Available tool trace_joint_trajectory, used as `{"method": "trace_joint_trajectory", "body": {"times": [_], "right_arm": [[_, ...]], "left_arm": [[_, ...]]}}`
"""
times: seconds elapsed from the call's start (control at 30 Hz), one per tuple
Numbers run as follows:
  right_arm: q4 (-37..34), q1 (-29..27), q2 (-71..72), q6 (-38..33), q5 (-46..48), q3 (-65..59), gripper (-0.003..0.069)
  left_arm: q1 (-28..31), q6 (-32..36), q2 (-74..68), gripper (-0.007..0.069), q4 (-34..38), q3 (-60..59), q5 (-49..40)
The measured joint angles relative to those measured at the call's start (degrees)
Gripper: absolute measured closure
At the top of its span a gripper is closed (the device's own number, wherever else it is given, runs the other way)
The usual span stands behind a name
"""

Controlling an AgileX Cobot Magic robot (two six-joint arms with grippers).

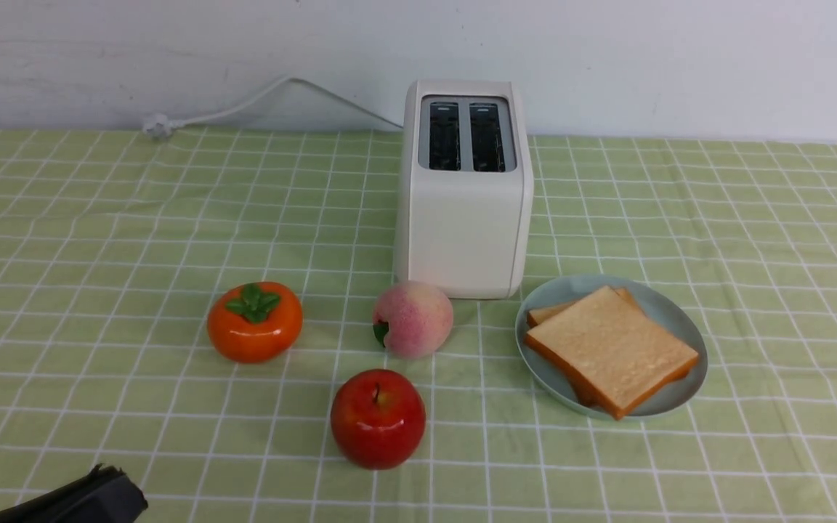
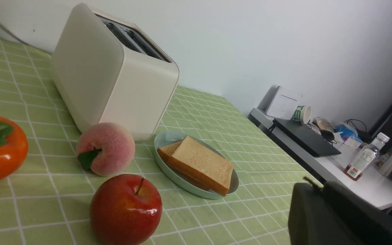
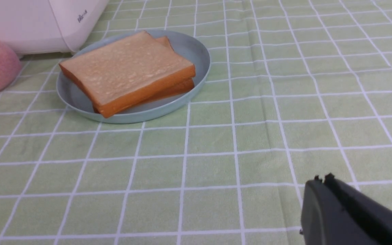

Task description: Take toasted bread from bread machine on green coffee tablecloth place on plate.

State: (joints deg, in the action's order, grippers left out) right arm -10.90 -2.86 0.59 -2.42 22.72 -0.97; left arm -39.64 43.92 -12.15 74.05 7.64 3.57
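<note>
Two slices of toasted bread (image 1: 611, 349) lie stacked on the plate (image 1: 556, 290), just right of the bread machine's front. The bread machine (image 1: 466, 218) stands mid-table on the green coffee tablecloth (image 1: 99, 218), and both its dark slots look empty. My left gripper (image 1: 117, 483) is raised at the near left edge with its fingers pressed together and nothing in them; it also shows in the left wrist view (image 2: 313, 185). My right gripper (image 3: 322, 180) shows only in the right wrist view, shut and empty, over bare cloth on the near side of the plate (image 3: 199, 51) and toast (image 3: 128, 68).
An orange persimmon (image 1: 254, 322), a pink peach (image 1: 413, 318) and a red apple (image 1: 378, 418) sit left of the plate, in front of the toaster. A white cord (image 1: 244, 105) trails to the back left. A side desk (image 2: 335, 160) with a laptop and bottle stands beyond the table's right edge.
</note>
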Motion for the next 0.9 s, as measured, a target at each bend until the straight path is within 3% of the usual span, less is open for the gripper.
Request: {"method": "trace_joint_trajectory", "body": {"times": [0.7, 0.9], "right_arm": [[0.0, 0.0, 0.0, 0.0, 0.0, 0.0, 0.0657], [0.0, 0.0, 0.0, 0.0, 0.0, 0.0, 0.0655]], "left_arm": [[0.0, 0.0, 0.0, 0.0566, 0.79, 0.0, 0.22], [0.0, -0.14, 0.0, 0.0564, 0.79, 0.0, 3.72]]}}
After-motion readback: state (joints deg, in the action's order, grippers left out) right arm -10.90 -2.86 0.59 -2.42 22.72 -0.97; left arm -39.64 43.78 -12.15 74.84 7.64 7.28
